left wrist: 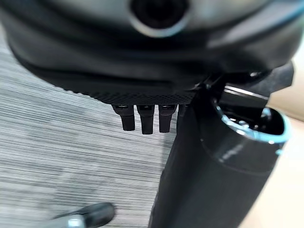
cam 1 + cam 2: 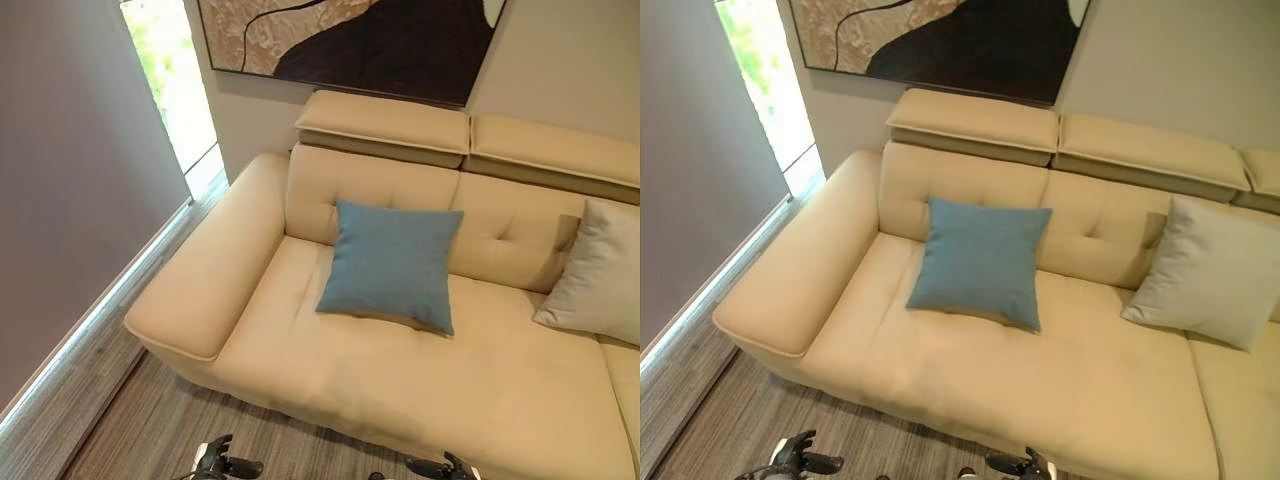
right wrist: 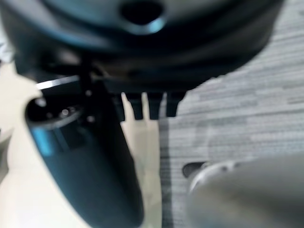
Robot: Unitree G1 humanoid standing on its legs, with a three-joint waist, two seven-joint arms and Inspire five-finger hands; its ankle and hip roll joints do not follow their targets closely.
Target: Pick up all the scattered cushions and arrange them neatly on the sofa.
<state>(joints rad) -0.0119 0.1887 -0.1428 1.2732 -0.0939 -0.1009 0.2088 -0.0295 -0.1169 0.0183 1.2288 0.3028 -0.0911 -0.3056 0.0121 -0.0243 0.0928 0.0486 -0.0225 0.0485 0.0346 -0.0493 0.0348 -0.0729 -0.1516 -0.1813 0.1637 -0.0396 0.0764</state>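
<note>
Blue cushion [image 2: 392,262] leans on the cream sofa [image 2: 330,370] backrest, grey cushion [image 2: 1215,270] well apart; left hand [image 1: 142,118] and right hand [image 3: 147,104] hang straight-fingered, empty; judged next: square each cushion upright.

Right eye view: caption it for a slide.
Blue cushion and grey cushion propped against the cream sofa's backrest.

Cream leather sofa [image 2: 420,400], tufted back, three raised headrests [image 2: 385,125], broad armrest at its left end. Grey striped carpet [image 2: 150,430] before it. Grey wall [image 2: 70,180] left, with a bright floor-length window [image 2: 175,85]. Large abstract painting [image 2: 350,40], beige and dark brown, above the sofa.
</note>
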